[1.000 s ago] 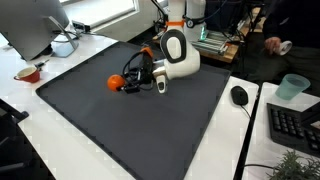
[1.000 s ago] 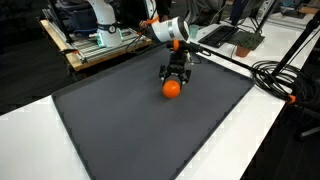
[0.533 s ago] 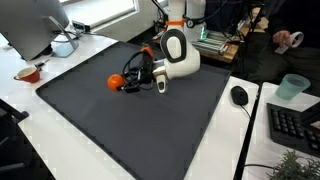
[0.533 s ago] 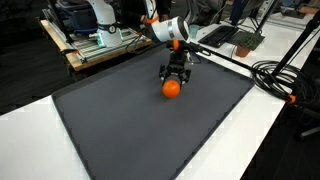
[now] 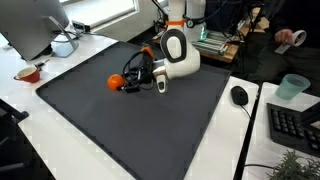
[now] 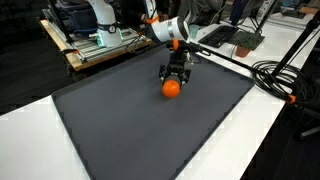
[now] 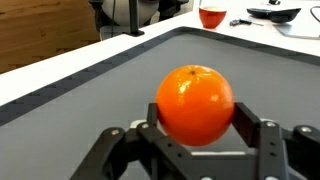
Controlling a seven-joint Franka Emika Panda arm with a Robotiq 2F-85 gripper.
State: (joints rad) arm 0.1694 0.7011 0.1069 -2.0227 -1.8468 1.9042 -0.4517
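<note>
1. The gripper is clamped on the orange, with a pad against each side. The fruit sits low on the black mat, in its far left part.
2. The arm has not shifted from a second ago. In both exterior views the gripper and orange are exactly where they were, so I judge the grip settled.
3. Bare mat stretches near and right of the orange; the far edge lies closer.
4. Off the mat, well apart, are a red mug to the left, a mouse to the right, and cables.
</note>
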